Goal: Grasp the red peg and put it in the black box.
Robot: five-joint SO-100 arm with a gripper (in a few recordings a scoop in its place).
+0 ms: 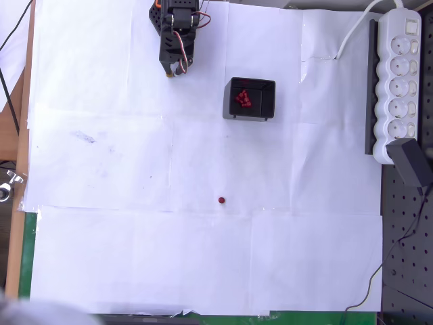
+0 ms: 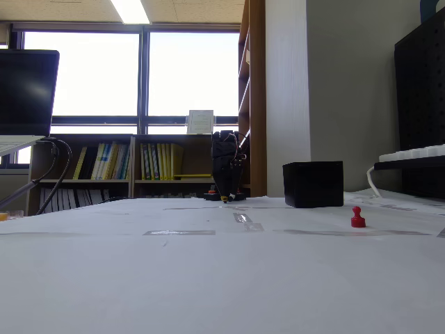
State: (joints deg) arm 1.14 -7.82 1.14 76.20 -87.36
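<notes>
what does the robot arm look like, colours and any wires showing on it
The arm is black plastic, blocky, built from boxy motor housings. In the overhead view, thin red and white wires loop out near its upper end, with small orange accents at the top edge. The gripper narrows to two short fingers with a pale orange tip. In the fixed view the arm reads as a dark upright column.

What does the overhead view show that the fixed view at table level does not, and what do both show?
Overhead alone: the clump of red pegs lying inside the black box, and the sockets of the white power strip.

Fixed view alone: the red peg standing upright with its round head up, and the bookshelves under the windows.

Both: peg, box and end effector apart from one another on white paper.
</notes>
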